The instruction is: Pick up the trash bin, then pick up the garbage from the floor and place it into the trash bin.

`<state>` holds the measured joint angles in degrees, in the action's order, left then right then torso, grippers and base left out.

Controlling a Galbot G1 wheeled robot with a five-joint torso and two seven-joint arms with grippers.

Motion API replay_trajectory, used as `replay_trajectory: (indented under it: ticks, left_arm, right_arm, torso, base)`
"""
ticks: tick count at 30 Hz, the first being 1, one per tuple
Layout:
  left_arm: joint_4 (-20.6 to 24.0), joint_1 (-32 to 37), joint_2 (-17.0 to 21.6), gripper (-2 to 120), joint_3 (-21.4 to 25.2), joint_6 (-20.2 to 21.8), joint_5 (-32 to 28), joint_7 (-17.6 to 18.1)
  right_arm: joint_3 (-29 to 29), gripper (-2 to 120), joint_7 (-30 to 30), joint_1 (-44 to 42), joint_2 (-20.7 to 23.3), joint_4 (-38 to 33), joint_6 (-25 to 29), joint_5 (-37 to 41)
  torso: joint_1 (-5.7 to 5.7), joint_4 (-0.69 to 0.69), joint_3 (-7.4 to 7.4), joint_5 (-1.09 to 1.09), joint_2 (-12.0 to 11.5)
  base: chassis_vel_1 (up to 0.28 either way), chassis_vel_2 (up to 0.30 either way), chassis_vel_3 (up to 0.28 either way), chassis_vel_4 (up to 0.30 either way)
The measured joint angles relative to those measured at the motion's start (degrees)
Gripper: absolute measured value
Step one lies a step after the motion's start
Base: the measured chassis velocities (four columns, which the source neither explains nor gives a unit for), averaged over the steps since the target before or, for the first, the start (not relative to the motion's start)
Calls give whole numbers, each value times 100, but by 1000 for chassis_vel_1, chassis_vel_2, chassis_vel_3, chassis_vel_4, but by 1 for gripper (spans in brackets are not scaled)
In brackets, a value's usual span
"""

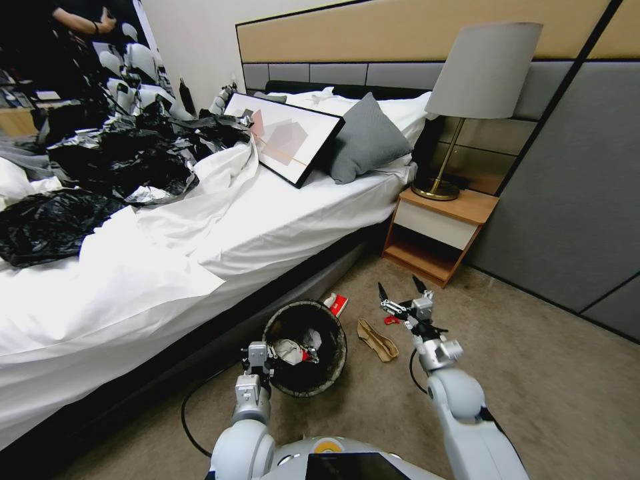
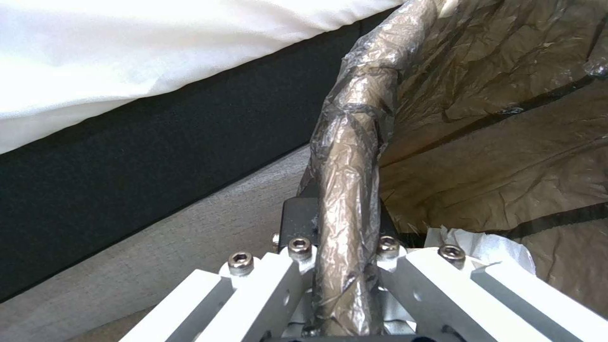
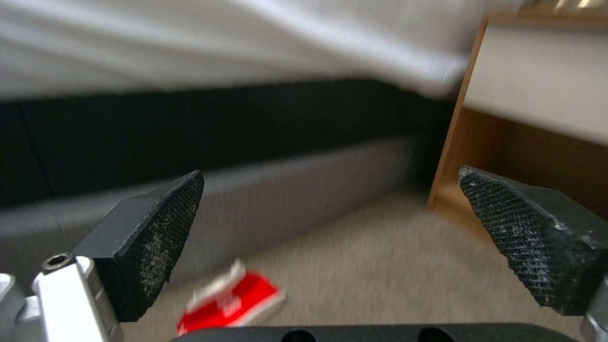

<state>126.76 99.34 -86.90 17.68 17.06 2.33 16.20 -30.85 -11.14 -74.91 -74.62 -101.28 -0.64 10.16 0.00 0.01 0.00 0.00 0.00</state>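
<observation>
The trash bin, lined with a dark bag, stands on the carpet beside the bed and holds crumpled white and red litter. My left gripper is shut on its left rim. In the left wrist view the bag-wrapped rim runs between the fingers of the left gripper. My right gripper hangs open above the floor, right of the bin. Garbage lies there: a red-and-white packet, a tan paper bag and a small red scrap. The right gripper stands wide open, with the red packet below it.
The bed with white sheets fills the left side, with black bags and a framed picture on it. A wooden nightstand with a lamp stands behind the litter. A black cable loops on the carpet. Open carpet lies to the right.
</observation>
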Motion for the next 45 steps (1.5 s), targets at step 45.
replay_trajectory:
  ticks: [45]
  left_arm:
    - [-107, -17, -6, 1, -22, 5, -24, -1]
  right_arm:
    - [237, 100, -1497, 1418, -102, 4232, 839, -756]
  torso:
    - [0, -1, 0, 0, 0]
  base:
    - [0, 0, 0, 0]
